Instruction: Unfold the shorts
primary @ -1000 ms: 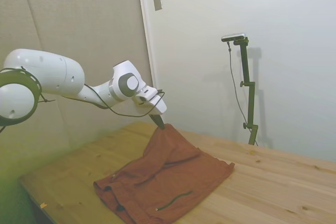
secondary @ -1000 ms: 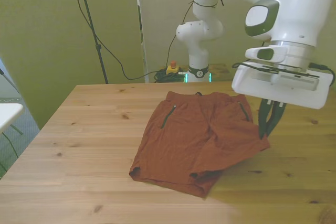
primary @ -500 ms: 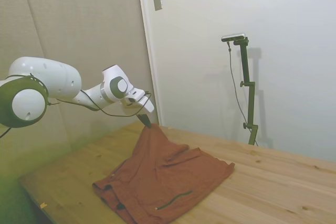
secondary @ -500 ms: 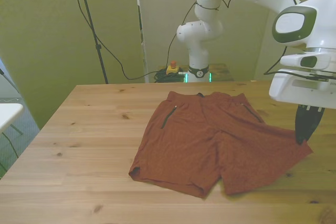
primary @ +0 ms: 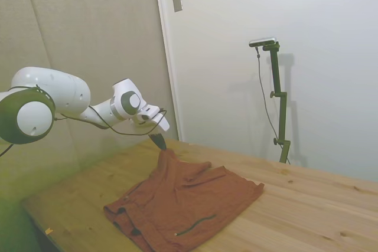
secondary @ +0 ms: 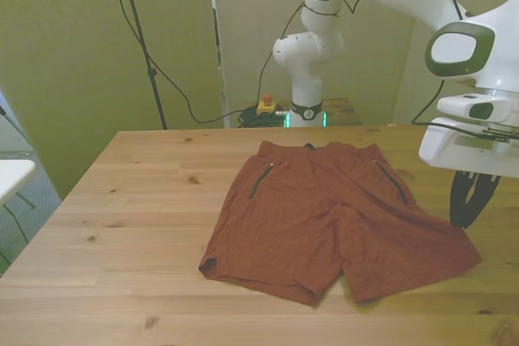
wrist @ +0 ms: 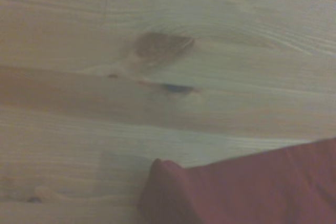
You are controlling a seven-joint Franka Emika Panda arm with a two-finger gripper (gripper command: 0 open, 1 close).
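Note:
The rust-red shorts [secondary: 324, 216] lie spread on the wooden table [secondary: 130, 224], waistband toward the far edge, both legs apart and nearly flat. A dark zipper line shows on each side. My gripper [secondary: 466, 218] hangs just above the outer edge of the leg at the front view's right, barely open, with a slight gap between its dark fingers and the leg's edge pinched in their tips. In the side view the gripper [primary: 159, 143] sits just over a small raised peak of the shorts [primary: 189, 199]. The wrist view shows a corner of the shorts [wrist: 247, 187] on bare wood.
The table runs on below the shorts' hems in the front view. A white object [secondary: 12, 176] stands off the table at the front view's left. Bare wood lies on the front view's left of the shorts.
The gripper drew the folded-over leg out toward the front view's right and still holds the fabric by its edge. That leg now lies spread on the table.

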